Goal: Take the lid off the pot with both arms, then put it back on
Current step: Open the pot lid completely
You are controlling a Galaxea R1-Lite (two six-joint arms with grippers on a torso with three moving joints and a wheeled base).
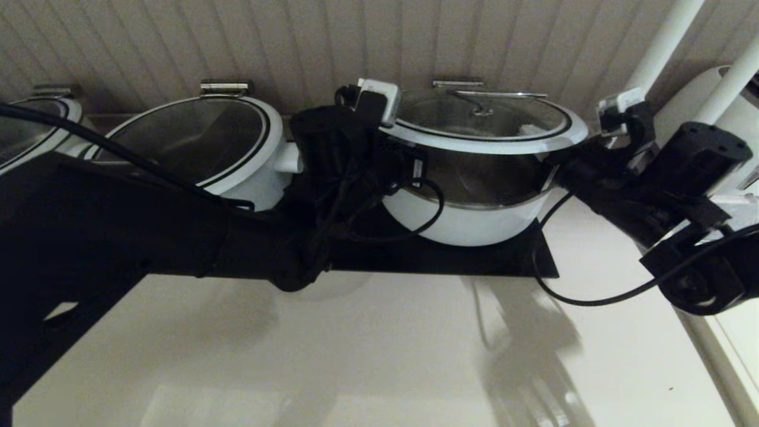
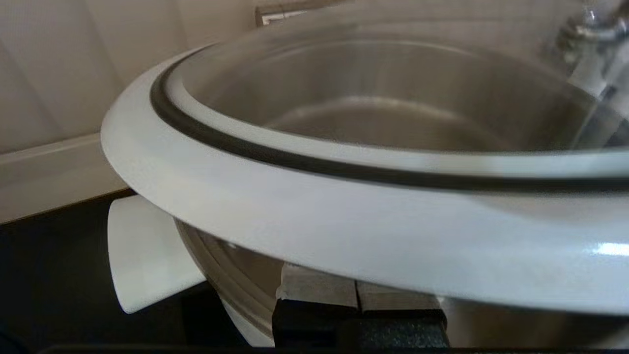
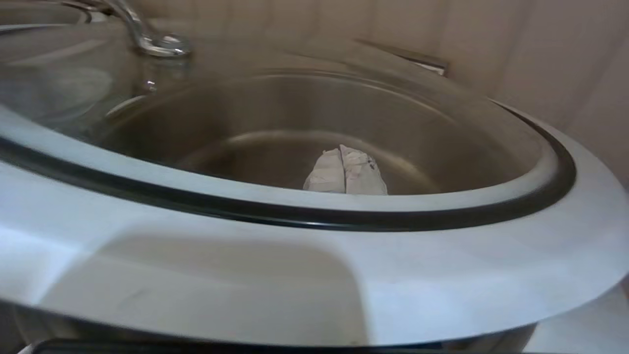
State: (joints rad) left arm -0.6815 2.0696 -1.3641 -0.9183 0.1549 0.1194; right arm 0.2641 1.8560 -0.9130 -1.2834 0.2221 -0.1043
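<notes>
The lid is tilted up at its front, held by its steel hinge at the back, above the white pot. A gap shows the steel inner bowl. My left gripper is under the lid's left rim. In the left wrist view its fingers are pressed together beneath the white rim, beside the pot's side handle. My right gripper is under the right rim. In the right wrist view its tips show together through the glass, behind the rim.
A similar white pot with a glass lid stands close to the left, and another at the far left. The pot rests on a black mat. A white appliance stands at the right, and the ribbed wall is right behind.
</notes>
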